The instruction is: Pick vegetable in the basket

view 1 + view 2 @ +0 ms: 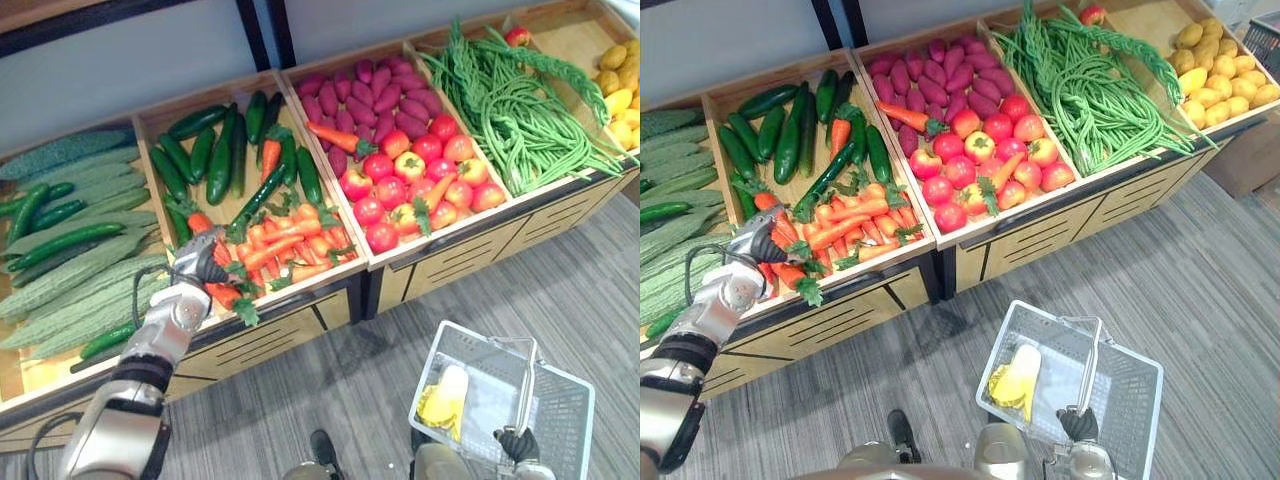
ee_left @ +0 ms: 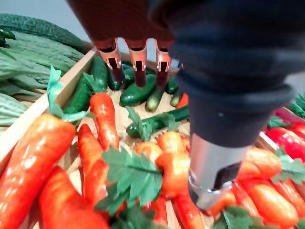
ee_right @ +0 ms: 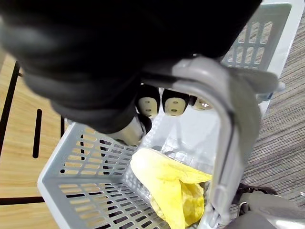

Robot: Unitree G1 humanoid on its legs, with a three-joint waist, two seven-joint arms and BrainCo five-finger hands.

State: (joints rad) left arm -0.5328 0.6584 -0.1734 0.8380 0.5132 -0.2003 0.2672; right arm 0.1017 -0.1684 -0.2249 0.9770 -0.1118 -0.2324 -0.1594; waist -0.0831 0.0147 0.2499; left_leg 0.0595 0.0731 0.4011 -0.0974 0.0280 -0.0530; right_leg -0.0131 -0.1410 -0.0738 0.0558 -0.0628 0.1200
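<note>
The left hand (image 1: 198,262) is hovering over the heap of carrots (image 1: 285,240) at the front of the second wooden bin (image 1: 150,118), with cucumbers (image 1: 220,155) lying behind them. Its fingers (image 2: 138,62) are stretching out straight above the pile and its thumb (image 2: 209,176) is standing apart, so it is released and grasping nothing; whether the thumb is touching a carrot cannot be told. The right hand (image 1: 518,443) is hanging low over the floor, its fingers (image 3: 174,101) curling round the handle (image 3: 224,124) of the white basket (image 3: 86,191). A single yellow vegetable (image 1: 445,398) is lying inside the basket. In my judgement the task is only partly done: closing on a carrot, lifting it and carrying it to the basket are all outstanding.
</note>
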